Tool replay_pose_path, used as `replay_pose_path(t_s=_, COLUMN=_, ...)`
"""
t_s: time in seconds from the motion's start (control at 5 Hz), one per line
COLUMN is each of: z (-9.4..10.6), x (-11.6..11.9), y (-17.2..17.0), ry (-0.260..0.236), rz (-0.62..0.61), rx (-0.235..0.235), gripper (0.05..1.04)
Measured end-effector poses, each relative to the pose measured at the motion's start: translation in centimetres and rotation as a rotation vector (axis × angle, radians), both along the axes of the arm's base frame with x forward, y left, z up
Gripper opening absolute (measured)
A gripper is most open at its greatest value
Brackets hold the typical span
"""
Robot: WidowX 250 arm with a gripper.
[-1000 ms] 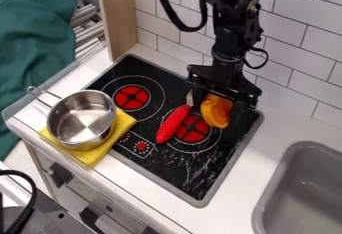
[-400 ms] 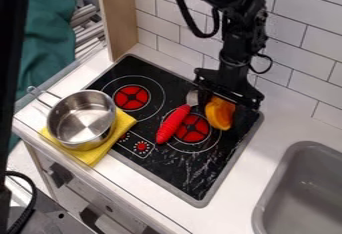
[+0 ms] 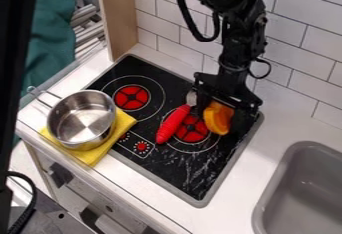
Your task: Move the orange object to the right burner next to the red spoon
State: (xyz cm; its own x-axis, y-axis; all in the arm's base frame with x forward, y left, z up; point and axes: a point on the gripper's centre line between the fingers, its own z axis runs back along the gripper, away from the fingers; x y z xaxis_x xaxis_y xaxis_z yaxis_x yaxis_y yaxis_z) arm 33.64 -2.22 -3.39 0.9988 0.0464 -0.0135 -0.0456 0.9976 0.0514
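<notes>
"How do the jaws of the gripper (image 3: 220, 112) stand?"

"I can't tell if they're spread, closed or pinching."

"And the orange object (image 3: 218, 118)?"

"Right at the jaws, at the edge of the right burner (image 3: 192, 129). Whether it touches the stovetop (image 3: 175, 170), I can't tell."

"Next thing out?"

"The red spoon (image 3: 173, 124), just beside the jaws, its handle slanting away across the burner."

"Farther?"

"Well apart from them, the metal pot (image 3: 82, 119), on a yellow cloth (image 3: 125, 124)."
</notes>
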Motion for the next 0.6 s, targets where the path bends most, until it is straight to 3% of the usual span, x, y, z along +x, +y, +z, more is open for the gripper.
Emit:
replay_pose_path(t_s=0.2, z=0.1, x=0.0, y=-0.1, ry=0.010, rz=-0.006, rx=0.004, gripper=1.022)
replay_pose_path(t_s=0.4, z=0.2, x=0.0, y=0.0, ry=0.011, rz=-0.019, rx=0.006, gripper=1.011)
replay_pose_path(t_s=0.6, z=1.9, x=-0.3, y=0.1, ry=-0.031, rz=-0.021, rx=0.009, gripper=1.010)
